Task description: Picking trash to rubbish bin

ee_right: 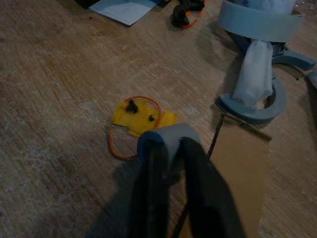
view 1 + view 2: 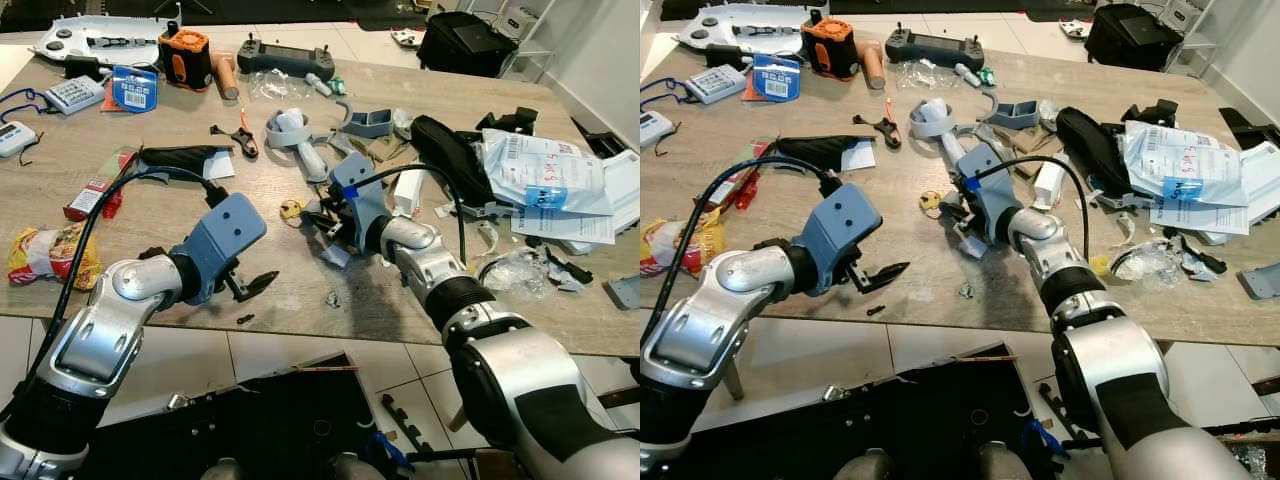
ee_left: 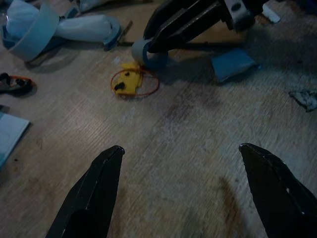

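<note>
Black bin below cluttered wooden table on white-tiled floor.

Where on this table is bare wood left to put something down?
Bare wood lies between the left gripper and the yellow scrap, and along the table's near edge toward the snack bag. The far side and the robot's right are crowded: papers, a black pouch, and the controller.
</note>
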Motion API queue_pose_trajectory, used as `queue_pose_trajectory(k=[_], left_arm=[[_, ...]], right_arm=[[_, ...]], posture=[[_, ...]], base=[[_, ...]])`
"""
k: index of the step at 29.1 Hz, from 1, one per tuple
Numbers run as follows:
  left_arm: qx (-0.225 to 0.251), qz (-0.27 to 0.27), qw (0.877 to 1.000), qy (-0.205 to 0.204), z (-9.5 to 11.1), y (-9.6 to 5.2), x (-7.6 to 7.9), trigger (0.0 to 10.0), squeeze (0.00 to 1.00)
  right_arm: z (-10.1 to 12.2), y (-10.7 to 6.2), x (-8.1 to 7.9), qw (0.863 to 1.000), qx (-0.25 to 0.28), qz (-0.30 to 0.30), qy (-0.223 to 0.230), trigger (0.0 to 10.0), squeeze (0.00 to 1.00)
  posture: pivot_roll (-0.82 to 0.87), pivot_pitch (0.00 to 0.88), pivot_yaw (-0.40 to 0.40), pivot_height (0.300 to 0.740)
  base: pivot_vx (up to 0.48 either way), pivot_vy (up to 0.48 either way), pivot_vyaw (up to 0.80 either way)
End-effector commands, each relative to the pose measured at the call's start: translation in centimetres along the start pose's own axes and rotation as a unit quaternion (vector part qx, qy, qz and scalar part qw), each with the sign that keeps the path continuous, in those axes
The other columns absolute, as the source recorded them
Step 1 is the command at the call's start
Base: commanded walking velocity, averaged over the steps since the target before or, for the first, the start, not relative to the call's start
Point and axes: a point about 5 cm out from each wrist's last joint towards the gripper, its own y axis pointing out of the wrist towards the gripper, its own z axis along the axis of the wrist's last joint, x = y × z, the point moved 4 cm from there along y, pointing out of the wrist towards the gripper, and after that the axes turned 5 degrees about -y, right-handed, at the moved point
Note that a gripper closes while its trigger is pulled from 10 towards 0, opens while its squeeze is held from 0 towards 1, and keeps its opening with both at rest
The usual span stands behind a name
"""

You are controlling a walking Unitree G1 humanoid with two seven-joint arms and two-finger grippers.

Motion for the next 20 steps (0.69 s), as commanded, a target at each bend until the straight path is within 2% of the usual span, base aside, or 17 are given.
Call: queue_pose_trajectory(k=[1,9,11,12,14,15,16,17,18,20], left_arm=[[-0.007,-0.016,1.000,-0.001,-0.3,0.3,0.7,10.0,0.00],[-0.007,-0.022,1.000,0.001,-0.3,0.3,0.7,10.0,0.00],[-0.003,-0.022,1.000,0.001,-0.1,0.4,0.6,10.0,0.00],[-0.003,-0.022,1.000,0.001,-0.1,0.4,0.6,10.0,0.00],[0.000,-0.020,1.000,0.000,0.1,0.4,0.5,10.0,0.00],[0.000,-0.020,1.000,0.000,0.1,0.4,0.5,10.0,0.00],[0.002,-0.019,1.000,-0.001,0.2,0.5,0.4,10.0,0.00],[0.002,-0.019,1.000,-0.001,0.2,0.5,0.4,10.0,0.00],[0.010,-0.010,1.000,-0.002,0.5,0.6,0.2,10.0,0.00],[0.013,-0.006,1.000,-0.003,0.6,0.6,0.1,10.0,0.00]], right_arm=[[-1.0,-0.4,0.2,1.000,-0.010,-0.003,0.014,0.0,0.00],[-0.9,-0.7,0.6,0.999,0.001,-0.013,0.032,0.0,0.00],[0.0,-0.8,1.5,0.997,0.025,-0.029,0.060,0.0,0.00],[0.0,-0.8,1.5,0.997,0.025,-0.029,0.060,0.0,0.00],[1.3,-1.1,2.8,0.993,0.056,-0.050,0.090,0.0,0.00],[1.3,-1.1,2.8,0.993,0.056,-0.050,0.090,0.0,0.00],[2.4,-1.4,4.0,0.987,0.085,-0.068,0.116,0.0,0.00],[2.4,-1.4,4.0,0.987,0.085,-0.068,0.116,0.0,0.00],[3.7,-1.8,5.1,0.980,0.118,-0.081,0.139,0.0,0.00],[4.0,-2.0,5.4,0.978,0.128,-0.084,0.145,0.0,0.00]], posture=[[0.23,0.258,-0.080,0.740],[0.23,0.255,-0.067,0.740],[0.23,0.255,-0.067,0.740],[0.23,0.255,-0.067,0.740],[0.23,0.254,-0.065,0.740],[0.23,0.254,-0.065,0.740],[0.22,0.253,-0.061,0.740],[0.22,0.253,-0.061,0.740],[0.22,0.254,-0.062,0.740],[0.22,0.254,-0.062,0.740]], base=[[0.000,0.000,0.00],[0.000,0.000,0.00],[0.000,0.000,0.00],[0.000,0.000,0.00],[0.000,0.000,0.00],[0.000,0.000,0.00],[0.000,0.000,0.00],[0.000,0.000,0.00],[0.000,0.000,0.00],[0.000,0.000,0.00]])
